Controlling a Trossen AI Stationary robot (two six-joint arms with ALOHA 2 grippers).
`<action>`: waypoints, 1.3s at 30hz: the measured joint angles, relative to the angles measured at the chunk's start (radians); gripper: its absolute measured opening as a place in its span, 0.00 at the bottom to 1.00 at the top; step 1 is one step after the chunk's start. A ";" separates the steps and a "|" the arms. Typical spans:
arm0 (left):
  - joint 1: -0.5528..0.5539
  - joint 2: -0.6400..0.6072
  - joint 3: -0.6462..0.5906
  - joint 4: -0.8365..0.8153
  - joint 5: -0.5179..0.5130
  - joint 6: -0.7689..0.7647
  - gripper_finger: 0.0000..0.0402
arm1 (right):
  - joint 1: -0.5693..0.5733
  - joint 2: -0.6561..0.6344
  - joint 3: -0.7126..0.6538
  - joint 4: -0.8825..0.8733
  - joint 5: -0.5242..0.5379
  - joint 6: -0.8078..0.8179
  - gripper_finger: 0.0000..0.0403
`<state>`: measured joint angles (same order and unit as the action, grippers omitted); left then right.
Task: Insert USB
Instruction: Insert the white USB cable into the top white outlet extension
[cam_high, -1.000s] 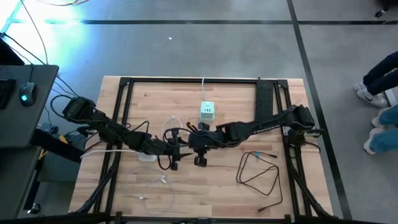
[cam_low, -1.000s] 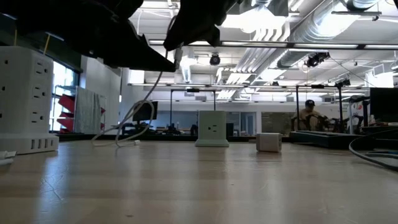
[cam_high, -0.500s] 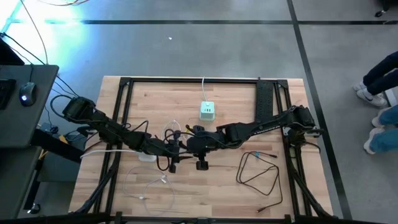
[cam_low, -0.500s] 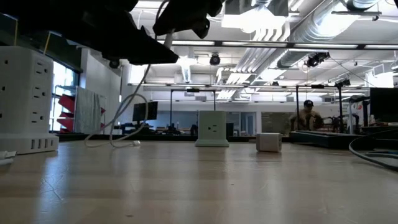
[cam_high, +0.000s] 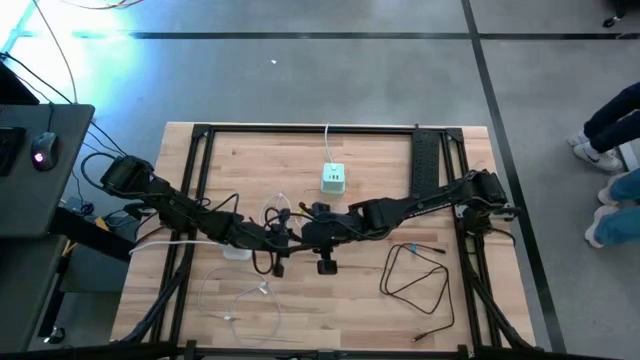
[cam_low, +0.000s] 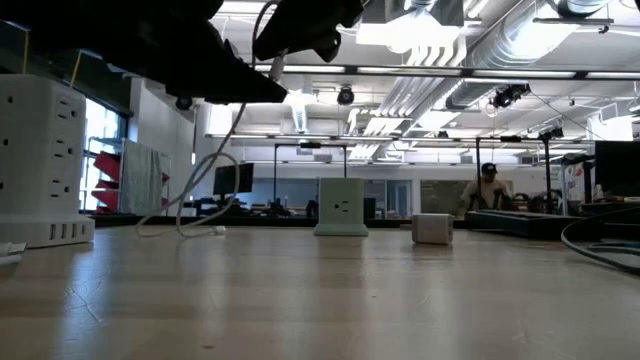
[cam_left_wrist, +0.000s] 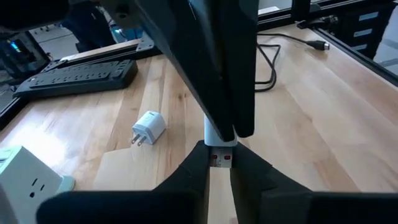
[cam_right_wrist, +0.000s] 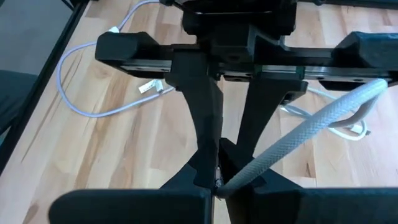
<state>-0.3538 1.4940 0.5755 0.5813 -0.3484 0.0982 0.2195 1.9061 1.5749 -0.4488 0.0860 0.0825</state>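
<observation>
Both grippers meeting mid-bench, raised off wood. Left gripper (cam_left_wrist: 219, 163) pinched on white USB plug. Right gripper (cam_right_wrist: 217, 180) clamped on USB cable (cam_right_wrist: 305, 132). Tips head-on, touching or nearly; plug points into left gripper's fingers.

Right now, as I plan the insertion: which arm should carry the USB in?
Probably the right. The right gripper clamps the white USB cable, while the left gripper pinches its plug end, which must be free to enter a port.
</observation>
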 joint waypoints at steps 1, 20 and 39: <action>0.000 0.000 0.000 0.000 -0.009 0.000 0.04 | 0.001 0.000 0.000 0.000 0.025 0.024 0.00; 0.132 0.000 0.003 -0.282 -0.163 -0.397 0.04 | -0.064 -0.083 0.000 -0.272 0.427 0.520 0.47; 0.110 0.000 0.003 -0.237 -0.241 -0.348 0.04 | -0.068 -0.061 -0.436 0.546 0.380 0.660 0.47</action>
<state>-0.2440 1.4940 0.5785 0.3446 -0.5890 -0.2493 0.1520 1.8446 1.1389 0.0977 0.4656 0.7424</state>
